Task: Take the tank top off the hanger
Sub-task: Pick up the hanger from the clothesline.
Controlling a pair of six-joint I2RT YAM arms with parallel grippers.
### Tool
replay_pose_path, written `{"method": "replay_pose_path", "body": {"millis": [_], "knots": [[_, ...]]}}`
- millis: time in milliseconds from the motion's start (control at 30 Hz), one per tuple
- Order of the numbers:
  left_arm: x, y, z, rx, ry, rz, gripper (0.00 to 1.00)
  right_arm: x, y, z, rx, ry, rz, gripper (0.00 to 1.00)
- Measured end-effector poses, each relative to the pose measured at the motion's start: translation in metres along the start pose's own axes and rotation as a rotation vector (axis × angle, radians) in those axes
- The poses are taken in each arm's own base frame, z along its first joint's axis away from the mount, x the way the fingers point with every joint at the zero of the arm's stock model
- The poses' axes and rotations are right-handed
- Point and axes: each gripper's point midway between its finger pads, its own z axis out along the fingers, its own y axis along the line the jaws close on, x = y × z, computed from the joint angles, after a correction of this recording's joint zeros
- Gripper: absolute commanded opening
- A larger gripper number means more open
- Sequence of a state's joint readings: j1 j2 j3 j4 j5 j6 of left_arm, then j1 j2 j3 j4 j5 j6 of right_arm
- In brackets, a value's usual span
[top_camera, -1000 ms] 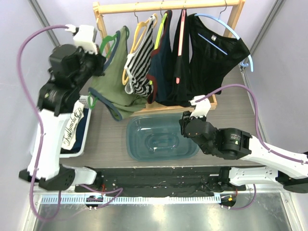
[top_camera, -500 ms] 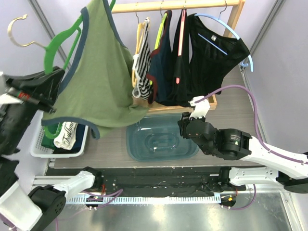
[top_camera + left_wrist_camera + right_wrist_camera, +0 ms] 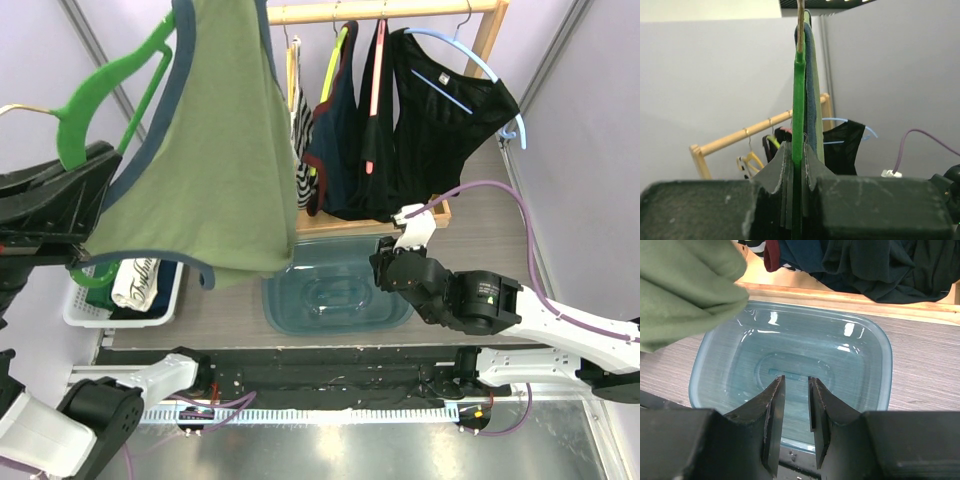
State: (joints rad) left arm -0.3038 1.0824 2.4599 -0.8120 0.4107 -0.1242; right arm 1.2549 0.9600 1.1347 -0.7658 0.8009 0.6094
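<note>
Nearby, the right gripper (image 3: pixel 796 385) hovered over the clear blue tub (image 3: pixel 335 290) on the surface (image 3: pixel 235 305), its jaws a little apart with nothing between them. Left of the tub, the white basket (image 3: pixel 90 315) held folded clothes, a white piece with script lettering on top. A second before, the green tank top (image 3: pixel 215 150) had hung on the wooden rack (image 3: pixel 380 10) among the other garments; it had since been lifted off the rail, up and to the left. The left gripper (image 3: pixel 797 150) had its jaws clamped on the green hanger (image 3: pixel 70 130), which carried the tank top. The garment hung lengthwise, straps uppermost, hem down over the basket and the tub's left edge. Farther back, dark tops (image 3: pixel 440 110) remained on the rack.
</note>
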Motion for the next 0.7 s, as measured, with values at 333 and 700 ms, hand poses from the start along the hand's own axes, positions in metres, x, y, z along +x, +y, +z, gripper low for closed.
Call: {"method": "replay_pose_path", "body": {"millis": [333, 700], "knots": [[-0.059, -0.028, 0.014, 0.143, -0.191, -0.004, 0.01, -0.001, 0.000, -0.001, -0.008, -0.005, 0.009, 0.33], [-0.033, -0.019, 0.035, 0.162, -0.142, -0.030, 0.00, -0.008, -0.002, -0.008, -0.031, -0.025, 0.040, 0.29]]}}
